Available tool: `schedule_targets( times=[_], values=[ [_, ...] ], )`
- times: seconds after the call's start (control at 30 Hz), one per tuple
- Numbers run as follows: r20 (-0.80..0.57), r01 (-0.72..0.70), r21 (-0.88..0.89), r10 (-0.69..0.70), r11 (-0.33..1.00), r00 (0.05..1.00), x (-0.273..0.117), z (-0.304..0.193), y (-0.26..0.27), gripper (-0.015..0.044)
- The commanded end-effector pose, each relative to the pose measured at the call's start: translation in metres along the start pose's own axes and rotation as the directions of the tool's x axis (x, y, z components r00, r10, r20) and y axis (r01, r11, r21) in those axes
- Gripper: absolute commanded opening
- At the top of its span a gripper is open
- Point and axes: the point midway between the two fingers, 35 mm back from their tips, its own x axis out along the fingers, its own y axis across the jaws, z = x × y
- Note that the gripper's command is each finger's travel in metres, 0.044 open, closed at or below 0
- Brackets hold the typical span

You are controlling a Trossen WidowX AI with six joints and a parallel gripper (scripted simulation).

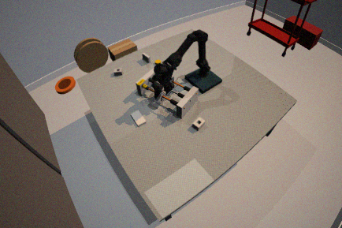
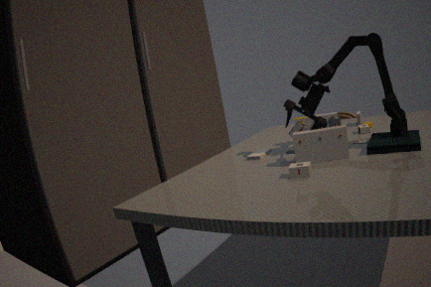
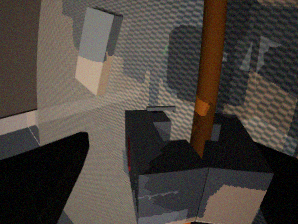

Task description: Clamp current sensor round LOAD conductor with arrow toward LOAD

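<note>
The dark current sensor (image 3: 172, 195) sits round an orange conductor (image 3: 212, 55) in the wrist view. Its two halves meet along a seam on the near face, with the conductor entering between them at the top; whether it is latched cannot be told. My gripper (image 3: 165, 144) (image 2: 304, 121) is open, tilted over the rack (image 1: 187, 102) (image 2: 323, 146). One finger stands well clear of the sensor at the left; the other is close beside its right side. Several conductors run between the rack's two white walls. The LOAD marker and the arrow cannot be read.
A flat white block (image 1: 138, 118) (image 2: 256, 156) (image 3: 95, 45) lies beside the rack. A small white block with a dark hole (image 1: 198, 123) (image 2: 300, 169) stands in front of the near wall. Two more small blocks (image 1: 118, 72) (image 1: 146, 57) stand beyond the rack.
</note>
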Motion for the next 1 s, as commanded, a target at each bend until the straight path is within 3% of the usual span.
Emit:
schedule_targets(
  times=[0.0, 0.97],
  values=[
    [-0.003, -0.025, -0.001, 0.025, 1.000, 1.000, 0.011, -0.001, 0.002, 0.0440],
    [-0.003, -0.028, -0.002, 0.028, 1.000, 1.000, 0.006, -0.001, 0.016, 0.0440]
  ],
)
